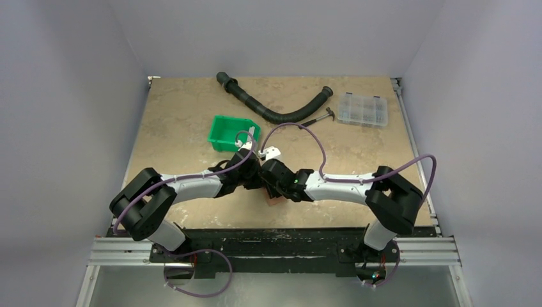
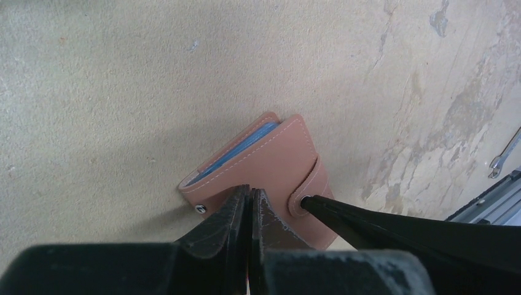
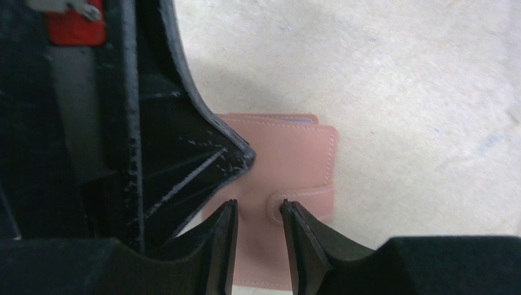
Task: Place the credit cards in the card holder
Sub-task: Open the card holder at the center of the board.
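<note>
Robot lab test cell: plain white walls (image 1: 77, 96) box in a worn beige tabletop (image 1: 179, 115), two arms (image 1: 185, 187) bolted to aluminium rail (image 1: 121, 252). Random props: green bin (image 1: 230, 133), corrugated hose (image 1: 275, 109), clear compartment box (image 1: 363, 109), hammer (image 1: 319, 118).

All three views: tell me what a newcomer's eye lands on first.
The pink-brown card holder lies folded, a blue card edge showing inside. Both grippers crowd it: the left gripper shut at its near edge, the right gripper open over the clasp tab. Farther back sit a green bin and a black hose.
</note>
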Tool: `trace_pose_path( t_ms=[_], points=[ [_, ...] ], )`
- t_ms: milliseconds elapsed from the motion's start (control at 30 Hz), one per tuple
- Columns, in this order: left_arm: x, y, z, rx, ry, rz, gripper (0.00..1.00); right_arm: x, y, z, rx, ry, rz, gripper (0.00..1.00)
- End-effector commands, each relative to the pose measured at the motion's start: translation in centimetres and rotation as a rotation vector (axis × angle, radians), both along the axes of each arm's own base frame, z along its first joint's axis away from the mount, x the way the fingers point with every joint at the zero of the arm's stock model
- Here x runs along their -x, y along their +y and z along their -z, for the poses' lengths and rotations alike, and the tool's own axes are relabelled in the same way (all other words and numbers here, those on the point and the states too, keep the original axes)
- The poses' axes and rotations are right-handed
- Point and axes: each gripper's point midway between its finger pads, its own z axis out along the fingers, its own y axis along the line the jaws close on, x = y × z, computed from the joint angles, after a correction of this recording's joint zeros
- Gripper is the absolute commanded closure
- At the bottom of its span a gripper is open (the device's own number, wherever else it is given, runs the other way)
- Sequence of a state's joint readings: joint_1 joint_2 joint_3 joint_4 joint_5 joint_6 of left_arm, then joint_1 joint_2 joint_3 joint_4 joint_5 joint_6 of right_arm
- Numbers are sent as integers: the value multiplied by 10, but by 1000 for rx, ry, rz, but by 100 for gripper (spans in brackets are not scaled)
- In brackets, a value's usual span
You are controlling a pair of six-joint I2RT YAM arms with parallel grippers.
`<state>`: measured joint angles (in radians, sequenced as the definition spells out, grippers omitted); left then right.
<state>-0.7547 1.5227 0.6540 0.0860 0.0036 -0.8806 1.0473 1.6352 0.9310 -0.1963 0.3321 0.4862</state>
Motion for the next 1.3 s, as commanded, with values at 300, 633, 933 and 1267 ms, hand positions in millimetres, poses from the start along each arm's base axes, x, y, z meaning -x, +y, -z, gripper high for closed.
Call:
trace_pose_path(
  t_ms=[300,633,933,1267],
  points=[
    [9,30,27,-124,53,-73,100,-15,-30,2,151,-99,176,63],
    [15,38,32,-161,76,-71,100,-29,-16,-21,52,-171,204,81],
    [14,41,33,-184,68,-68,100,-37,-27,-31,7,-170,270,99],
    [4,14,5,-135,8,80,100,-29,-12,-46,-303,8,102,97]
  ],
)
